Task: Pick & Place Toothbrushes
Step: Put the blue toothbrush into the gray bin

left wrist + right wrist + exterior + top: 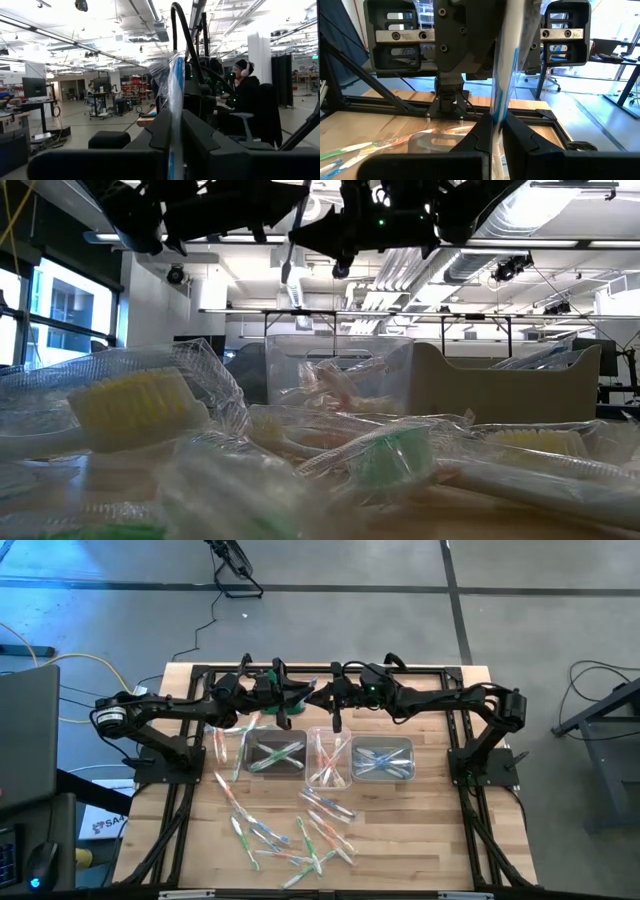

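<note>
While it hangs pinched between both arms above the back of the wooden worktop (420, 840), the thin blue-and-white toothbrush in its clear crinkly wrapper (502, 75) looks light, stiff along its length and slick on the outside; the film would likely slide against the plastic inside it, so a hold across the middle of the handle, flat sides to the pads, seems safer than one near the bristle end or on loose film alone. The right gripper (492, 132) has its jaws closed on the wrapped handle, and the left gripper (172, 140) has its jaws closed on the same toothbrush, so it appears to be mid-handover, both grips meeting near the worktop's middle over the rear frame. With so little weight, a firm squeeze is not needed, but a twist could let it pivot between the pads.

Below, three small rectangular tubs (330, 762) stand in a row, each already holding a few wrapped brushes. Nearer the front edge lies a loose scatter of further wrapped toothbrushes with green, orange-pink and blue parts (300, 835), overlapping one another, which may make single picks fiddly. A person wearing headphones (245, 95) sits at a desk beyond the table.
</note>
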Action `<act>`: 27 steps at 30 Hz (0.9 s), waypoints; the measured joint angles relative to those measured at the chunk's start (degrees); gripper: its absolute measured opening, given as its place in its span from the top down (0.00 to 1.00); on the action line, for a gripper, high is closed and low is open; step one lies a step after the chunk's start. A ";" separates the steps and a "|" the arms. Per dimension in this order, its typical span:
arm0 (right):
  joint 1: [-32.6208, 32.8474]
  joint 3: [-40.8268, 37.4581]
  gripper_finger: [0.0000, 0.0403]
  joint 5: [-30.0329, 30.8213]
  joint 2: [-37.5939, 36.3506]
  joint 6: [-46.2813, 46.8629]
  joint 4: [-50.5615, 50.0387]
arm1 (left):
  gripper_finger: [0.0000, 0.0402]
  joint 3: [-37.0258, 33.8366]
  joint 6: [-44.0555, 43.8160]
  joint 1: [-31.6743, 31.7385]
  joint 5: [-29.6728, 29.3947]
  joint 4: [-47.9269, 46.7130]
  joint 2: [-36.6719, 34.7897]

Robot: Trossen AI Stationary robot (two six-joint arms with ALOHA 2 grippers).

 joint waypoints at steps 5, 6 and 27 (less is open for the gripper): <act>-0.07 0.00 0.96 0.39 0.02 -0.04 -0.32 | 0.85 0.00 -0.45 -0.04 -2.72 -1.05 -0.02; -0.06 0.00 0.96 0.39 0.00 -0.03 -0.46 | 0.83 0.00 -0.45 -0.04 -2.81 -1.82 -0.04; 0.04 0.00 0.96 1.25 0.00 -0.07 -0.50 | 0.61 0.00 1.06 0.04 -2.74 -3.90 -0.04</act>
